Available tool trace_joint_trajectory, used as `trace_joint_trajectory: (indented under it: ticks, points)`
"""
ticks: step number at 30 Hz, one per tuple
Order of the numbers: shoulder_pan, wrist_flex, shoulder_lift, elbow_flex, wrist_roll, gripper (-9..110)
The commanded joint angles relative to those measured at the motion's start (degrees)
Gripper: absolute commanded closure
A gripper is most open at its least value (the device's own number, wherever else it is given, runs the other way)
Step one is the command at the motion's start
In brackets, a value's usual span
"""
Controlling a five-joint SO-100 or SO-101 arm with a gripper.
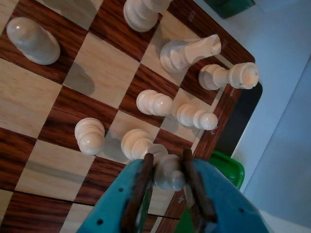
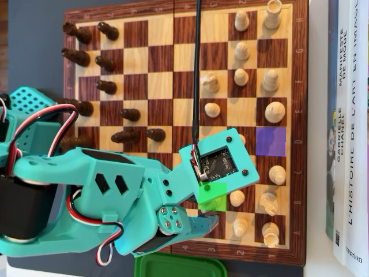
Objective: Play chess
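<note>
Wrist view: gripper (image 1: 169, 171) closed snugly on a white queen (image 1: 167, 173), fingers (image 1: 139, 187) pressed to both sides of it, just above the chessboard (image 1: 34, 160) near its dark border. Beyond the held queen, three white pawns clustered close; farther still, a knight (image 1: 187, 52) and a rook by the board's edge. Overhead view: teal arm (image 2: 104, 196) reaching over the lower part of the chessboard (image 2: 184, 14), gripper itself partly hidden under the wrist. Dark pieces (image 2: 106, 86) grouped on the board's left side, white pieces (image 2: 270, 81) on its right. A green square (image 2: 211, 195) and a purple square (image 2: 270, 141) marked on the board. Books (image 2: 346, 127) just right of the board.
</note>
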Motion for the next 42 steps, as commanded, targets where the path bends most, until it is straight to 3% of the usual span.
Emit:
trace_joint_trajectory:
  ticks: [1,42]
  points:
    - [0.7,-0.35,0.18,-0.44,-0.18,92]
    - [-0.18,3.08,0.62,-0.97,0.26,88]
